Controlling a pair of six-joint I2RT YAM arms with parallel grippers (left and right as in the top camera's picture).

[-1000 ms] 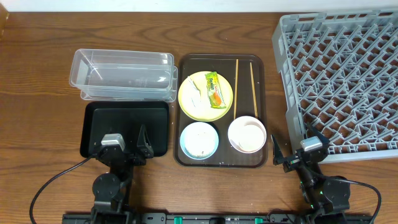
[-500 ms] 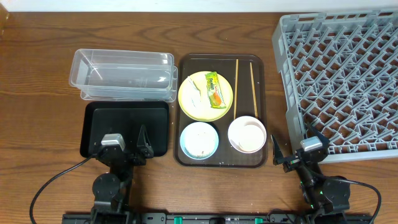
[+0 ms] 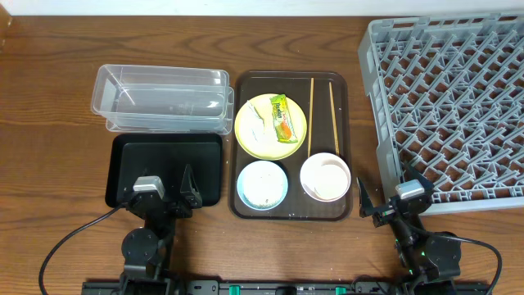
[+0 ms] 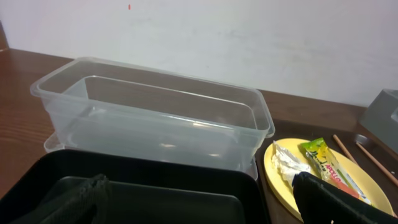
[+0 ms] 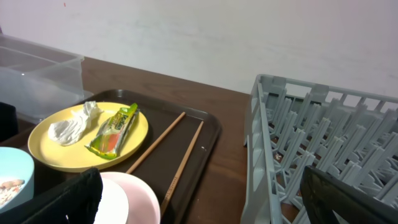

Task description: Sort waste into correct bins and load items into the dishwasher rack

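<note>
The left gripper [image 3: 160, 192] and right gripper [image 3: 385, 201] sit at the desk's near edge with jaws apart and empty, while the snack wrapper [image 3: 282, 117] lies on the yellow plate [image 3: 255, 138] in the brown tray's [image 3: 242, 88] far-left corner.

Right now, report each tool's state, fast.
Left tool: open, holding nothing.
Right tool: open, holding nothing.

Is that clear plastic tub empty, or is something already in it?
Empty. The tub shows only its bare bottom through clear walls, overhead and from the left wrist; the wrapper lies on the plate.
</note>
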